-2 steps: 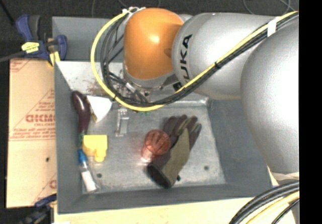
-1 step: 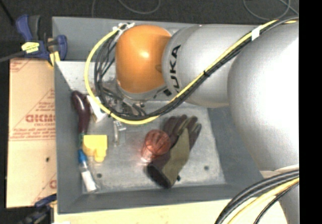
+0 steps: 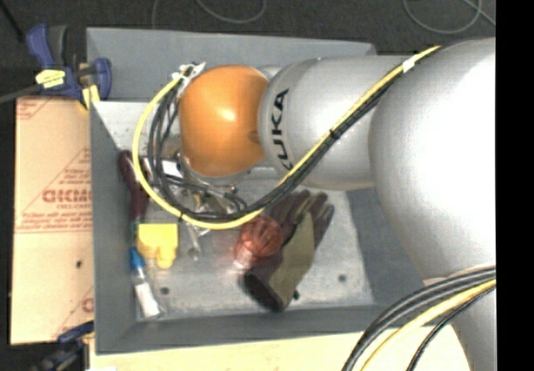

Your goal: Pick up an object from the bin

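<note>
My gripper (image 3: 200,203) hangs low in the left half of the bin, mostly hidden beneath the arm's orange wrist cover. Just below and left of it lies a yellow block-shaped thing (image 3: 158,243). To its lower right is a red translucent round thing (image 3: 259,240), which rests against a dark olive and brown glove (image 3: 294,253). A dark maroon handle (image 3: 133,186) lies along the left wall beside the gripper. I see nothing held by it.
A white tube with a blue cap (image 3: 143,286) lies in the front left corner. The big silver arm covers the back and right of the bin. Bare floor shows along the front, between the tube and the glove.
</note>
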Available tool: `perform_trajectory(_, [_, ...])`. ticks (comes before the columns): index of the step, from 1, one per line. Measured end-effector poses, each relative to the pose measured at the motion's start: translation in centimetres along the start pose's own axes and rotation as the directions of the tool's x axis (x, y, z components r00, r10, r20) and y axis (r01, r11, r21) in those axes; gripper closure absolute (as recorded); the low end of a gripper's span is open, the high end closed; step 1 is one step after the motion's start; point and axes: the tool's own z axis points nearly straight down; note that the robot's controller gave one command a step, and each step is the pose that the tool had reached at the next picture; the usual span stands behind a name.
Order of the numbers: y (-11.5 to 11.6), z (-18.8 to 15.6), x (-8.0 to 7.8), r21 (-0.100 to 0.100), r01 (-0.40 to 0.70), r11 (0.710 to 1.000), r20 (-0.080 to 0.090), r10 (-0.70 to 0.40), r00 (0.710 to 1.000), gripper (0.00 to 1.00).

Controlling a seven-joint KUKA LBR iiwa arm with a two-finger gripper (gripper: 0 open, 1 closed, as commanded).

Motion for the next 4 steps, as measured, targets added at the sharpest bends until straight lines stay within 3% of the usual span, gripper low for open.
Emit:
perform_trajectory(1, [1.3, 0.4, -0.9, 0.003, 0.052, 0.999, 0.010, -0.052, 0.999, 0.00])
perform_trajectory(2, [1.3, 3.3, -1.1, 0.003, 0.347, 0.938, 0.005, -0.347, 0.938, 0.00])
perform_trajectory(3, [0.3, 5.5, -0.1, 0.007, 0.450, 0.893, 0.011, -0.450, 0.893, 1.00])
perform_trajectory(4, [0.3, 5.5, -0.1, 0.007, 0.450, 0.893, 0.011, -0.450, 0.893, 1.00])
